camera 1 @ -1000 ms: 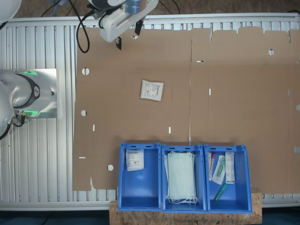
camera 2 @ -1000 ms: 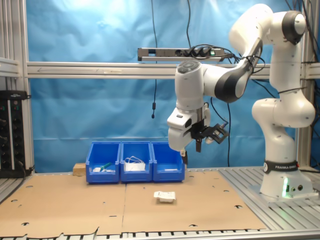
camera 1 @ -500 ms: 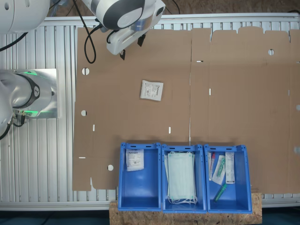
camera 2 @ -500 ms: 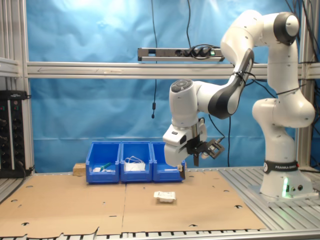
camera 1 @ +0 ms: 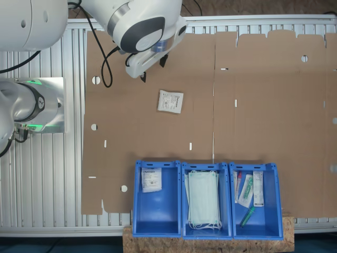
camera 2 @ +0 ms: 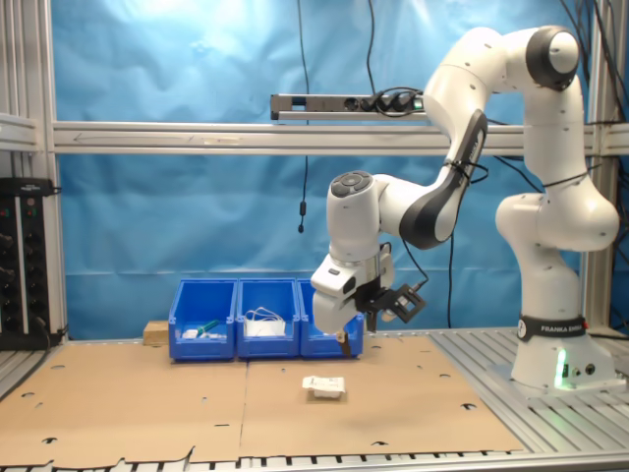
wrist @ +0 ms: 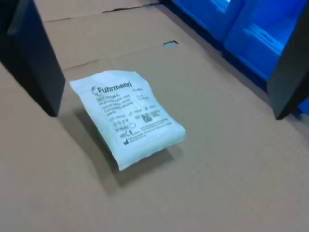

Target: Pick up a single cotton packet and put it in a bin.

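The packet (camera 1: 170,101) lies flat on the cardboard sheet (camera 1: 274,105), away from its edges and well apart from the three blue bins (camera 1: 156,199) lined up along one edge. In the second exterior view the gripper (camera 2: 343,341) hangs above the cardboard, near the packet (camera 2: 324,385) but not touching it. In the wrist view its fingers (wrist: 34,58) stand wide apart, empty, with the packet (wrist: 128,116) lying between them on the cardboard.
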Available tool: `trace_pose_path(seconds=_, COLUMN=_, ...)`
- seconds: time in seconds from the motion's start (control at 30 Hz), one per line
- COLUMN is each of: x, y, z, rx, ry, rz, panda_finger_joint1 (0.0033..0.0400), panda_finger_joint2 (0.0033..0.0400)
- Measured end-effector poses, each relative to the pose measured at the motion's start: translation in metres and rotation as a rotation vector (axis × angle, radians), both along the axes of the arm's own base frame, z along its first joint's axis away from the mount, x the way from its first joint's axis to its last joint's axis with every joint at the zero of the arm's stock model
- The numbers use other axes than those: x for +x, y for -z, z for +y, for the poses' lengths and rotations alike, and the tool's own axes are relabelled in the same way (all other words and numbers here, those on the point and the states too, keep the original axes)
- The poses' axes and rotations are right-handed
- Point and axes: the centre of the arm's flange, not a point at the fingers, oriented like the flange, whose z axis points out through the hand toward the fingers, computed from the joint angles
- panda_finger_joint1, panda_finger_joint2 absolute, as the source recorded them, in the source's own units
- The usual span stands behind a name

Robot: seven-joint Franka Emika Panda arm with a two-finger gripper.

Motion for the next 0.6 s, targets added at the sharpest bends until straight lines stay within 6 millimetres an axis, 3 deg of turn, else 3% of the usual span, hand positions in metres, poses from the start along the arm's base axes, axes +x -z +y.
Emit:
trace_pose_path(seconds=0.27, x=0.016, y=-0.003, z=-0.037, rx=-0.02, ry=0.004, rz=-0.041, panda_finger_joint1=0.04, panda_finger_joint2=0.04)
trace_pose_path(seconds=0.6, x=0.028, y=0.0, z=-0.071, rx=-0.02, ry=0.024, rz=-0.079, panda_finger_joint1=0.04, panda_finger_joint2=0.04)
